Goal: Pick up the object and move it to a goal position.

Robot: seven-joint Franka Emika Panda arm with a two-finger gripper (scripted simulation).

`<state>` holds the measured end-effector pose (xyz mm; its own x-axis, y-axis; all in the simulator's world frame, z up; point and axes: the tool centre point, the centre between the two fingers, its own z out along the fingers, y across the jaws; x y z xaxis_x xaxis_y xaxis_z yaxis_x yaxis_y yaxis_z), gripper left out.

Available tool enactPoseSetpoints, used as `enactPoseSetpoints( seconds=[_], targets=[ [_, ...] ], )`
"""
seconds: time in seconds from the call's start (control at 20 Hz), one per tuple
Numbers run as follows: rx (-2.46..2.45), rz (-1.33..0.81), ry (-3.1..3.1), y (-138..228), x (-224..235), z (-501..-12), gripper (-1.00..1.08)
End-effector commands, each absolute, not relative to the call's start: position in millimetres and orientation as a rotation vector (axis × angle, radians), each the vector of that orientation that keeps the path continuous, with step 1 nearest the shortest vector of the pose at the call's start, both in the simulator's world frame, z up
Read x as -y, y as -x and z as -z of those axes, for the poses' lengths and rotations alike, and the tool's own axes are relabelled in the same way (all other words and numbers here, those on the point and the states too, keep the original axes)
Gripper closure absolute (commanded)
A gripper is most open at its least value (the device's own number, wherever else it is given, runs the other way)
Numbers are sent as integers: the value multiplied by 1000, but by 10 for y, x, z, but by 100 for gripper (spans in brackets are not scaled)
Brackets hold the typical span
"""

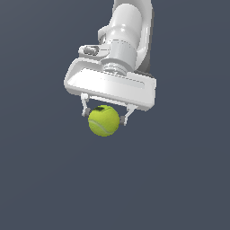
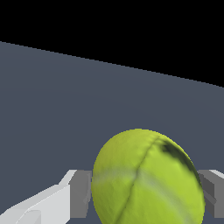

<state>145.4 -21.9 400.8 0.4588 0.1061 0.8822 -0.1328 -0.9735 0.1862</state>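
Ball: the small yellow-green tennis ball [image 1: 103, 120] with a pale curved seam and a dark mark sits just below and left of the centre of the exterior frame, between the fingers.
Why held so: the fingers [image 1: 84, 109] press its opposite sides at about its widest part — a grip that probably keeps a round thing from rolling out.
Hand: the white two-fingered hand [image 1: 103, 115] is partly closed, pinching the ball; grey pads [image 2: 81, 192] touch it on both flanks.
Surface: plain dark grey-blue surface [image 1: 40, 179] — whether the ball touches it, I cannot tell.

The ball [image 1: 103, 121] [image 2: 148, 179] is yellow-green and fuzzy, with a pale curved seam and a dark mark near its top. It sits just under the gripper [image 1: 104, 117] body, touching a finger on either side.
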Motion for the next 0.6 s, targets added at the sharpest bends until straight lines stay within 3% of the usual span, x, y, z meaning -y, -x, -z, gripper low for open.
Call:
enactPoseSetpoints(
  seconds=[0.0,0.55],
  targets=[
    [36,-1573,-2439,-1448,214,-4187,108],
    [79,-1722,-2296,-1371,192,-4740,108]
  ],
)
